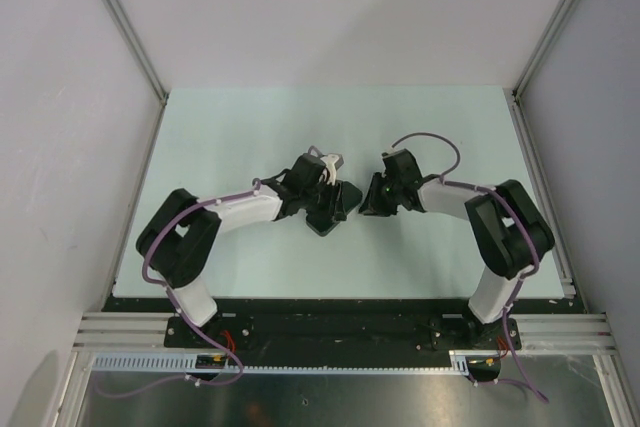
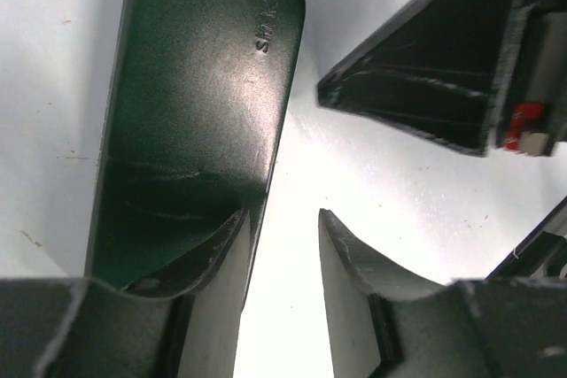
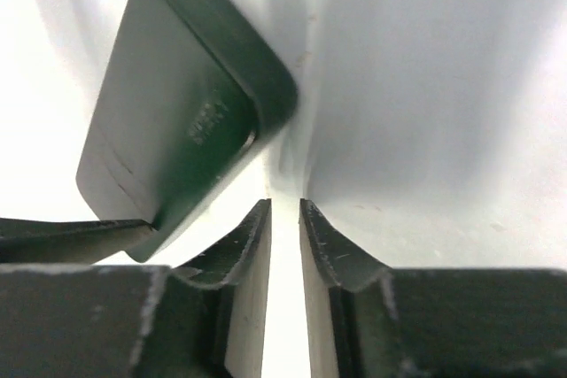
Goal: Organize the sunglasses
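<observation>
Top view: shows left gripper [image 1: 333, 205] and right gripper [image 1: 372, 197] nose to nose mid-table [image 1: 250, 127], forearms angled inward.
Left wrist: fingers [image 2: 354, 281] spread, gap empty, one edge over shut-looking black case [image 2: 195, 112], probably steadying it.
Right wrist: fingers [image 3: 248, 254] barely apart, pinching nothing, case just left.
No sight of sunglasses; likely inside case.

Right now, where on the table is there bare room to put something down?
Bare: the far part of the pale green table beyond both arms, and the near strip between the arm bases. Crowded: the middle, where the black oblong case lies beside the left fingers and right fingers.
</observation>
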Controlling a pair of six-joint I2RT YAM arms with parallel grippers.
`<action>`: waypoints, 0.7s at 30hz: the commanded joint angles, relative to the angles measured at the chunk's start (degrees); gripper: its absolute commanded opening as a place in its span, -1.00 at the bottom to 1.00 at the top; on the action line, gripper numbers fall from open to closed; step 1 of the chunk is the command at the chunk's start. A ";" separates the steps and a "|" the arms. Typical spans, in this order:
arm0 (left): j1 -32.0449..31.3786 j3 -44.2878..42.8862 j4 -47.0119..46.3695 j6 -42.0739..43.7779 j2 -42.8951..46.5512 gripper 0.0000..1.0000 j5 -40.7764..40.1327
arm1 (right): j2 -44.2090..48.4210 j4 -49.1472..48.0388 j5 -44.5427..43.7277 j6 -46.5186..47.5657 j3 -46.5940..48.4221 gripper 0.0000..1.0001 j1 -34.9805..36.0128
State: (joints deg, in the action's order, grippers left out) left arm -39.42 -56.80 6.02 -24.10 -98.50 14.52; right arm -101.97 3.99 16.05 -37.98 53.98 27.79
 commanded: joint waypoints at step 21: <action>-1.19 -8.33 3.12 23.22 -1.33 1.00 -10.05 | 13.73 13.49 -15.53 3.87 0.87 0.12 -1.77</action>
State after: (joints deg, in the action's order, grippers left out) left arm -40.47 -61.98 7.66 -7.46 -97.34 3.11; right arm -91.07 14.48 3.16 -34.06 53.28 27.35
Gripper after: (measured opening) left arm 0.996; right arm 0.566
